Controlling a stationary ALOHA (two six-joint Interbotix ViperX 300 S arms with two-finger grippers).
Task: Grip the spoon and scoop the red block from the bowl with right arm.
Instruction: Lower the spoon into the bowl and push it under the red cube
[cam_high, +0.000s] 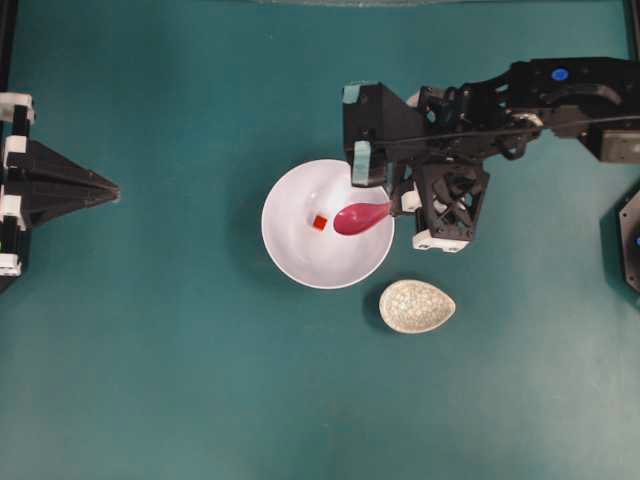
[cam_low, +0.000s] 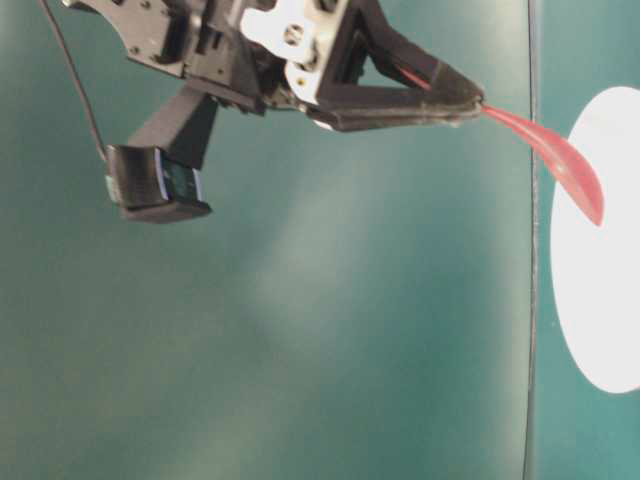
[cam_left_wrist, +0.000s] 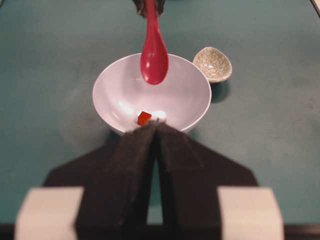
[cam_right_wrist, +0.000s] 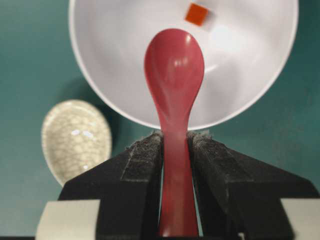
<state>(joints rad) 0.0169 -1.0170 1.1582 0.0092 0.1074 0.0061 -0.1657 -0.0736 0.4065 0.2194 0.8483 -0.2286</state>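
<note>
The white bowl sits mid-table with the small red block on its floor. My right gripper is shut on the handle of the pink spoon, whose scoop hangs over the bowl's right half, just right of the block and apart from it. In the right wrist view the spoon runs out from between the fingers toward the red block in the bowl. My left gripper rests shut at the table's left edge, far from the bowl, holding nothing.
A small speckled oval dish lies just beyond the bowl's lower right. The right arm's black body reaches in from the upper right. The teal table stretches around the dishes.
</note>
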